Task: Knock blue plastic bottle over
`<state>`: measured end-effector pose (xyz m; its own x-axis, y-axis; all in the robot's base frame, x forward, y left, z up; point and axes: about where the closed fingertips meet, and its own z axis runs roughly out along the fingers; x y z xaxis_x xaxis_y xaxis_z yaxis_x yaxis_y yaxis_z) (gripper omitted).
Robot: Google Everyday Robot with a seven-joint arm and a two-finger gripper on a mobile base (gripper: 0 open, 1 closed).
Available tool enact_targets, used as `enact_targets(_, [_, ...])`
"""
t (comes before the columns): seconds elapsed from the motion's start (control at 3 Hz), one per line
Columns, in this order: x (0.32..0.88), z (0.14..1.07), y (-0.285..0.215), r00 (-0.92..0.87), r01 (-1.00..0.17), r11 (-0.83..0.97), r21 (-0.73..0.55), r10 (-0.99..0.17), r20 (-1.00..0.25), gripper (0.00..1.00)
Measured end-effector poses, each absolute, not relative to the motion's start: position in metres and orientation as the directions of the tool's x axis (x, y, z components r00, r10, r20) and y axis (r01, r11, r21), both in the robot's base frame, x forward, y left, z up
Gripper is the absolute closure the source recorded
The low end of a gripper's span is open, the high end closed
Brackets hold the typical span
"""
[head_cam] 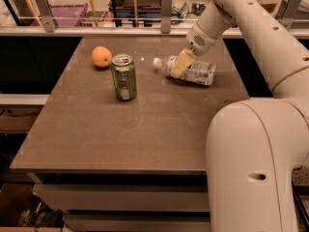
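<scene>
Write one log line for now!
blue plastic bottle: on its side | tool: at its middle | green can: upright | orange: behind can

You have a brown square table (145,129) filling the middle of the view. On its far left part a green drink can (124,77) stands upright, pull-tab top facing up. Just behind it and a little to its left you'll see an orange (101,56), close to the can but not touching it. The gripper (181,66) hangs low over the far right part of the table, well apart from the can. Past the far edge runs a pale rail (96,31) with grey metal posts (166,8). Behind the rail you can make out a purple crate (67,14) and thin yellow poles (90,1). Under the tabletop sit pale stacked panels (120,195)
</scene>
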<state>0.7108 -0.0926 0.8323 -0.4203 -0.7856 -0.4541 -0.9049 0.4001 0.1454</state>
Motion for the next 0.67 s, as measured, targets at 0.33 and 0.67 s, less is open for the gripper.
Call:
enact_targets(0.33, [0.7143, 0.8296, -0.0897, -0.420, -0.905, 0.402, 0.142, -0.783, -0.459, 0.15])
enact_targets(0.67, [0.7144, 0.8295, -0.0896, -0.420, -0.905, 0.402, 0.142, -0.783, -0.460, 0.00])
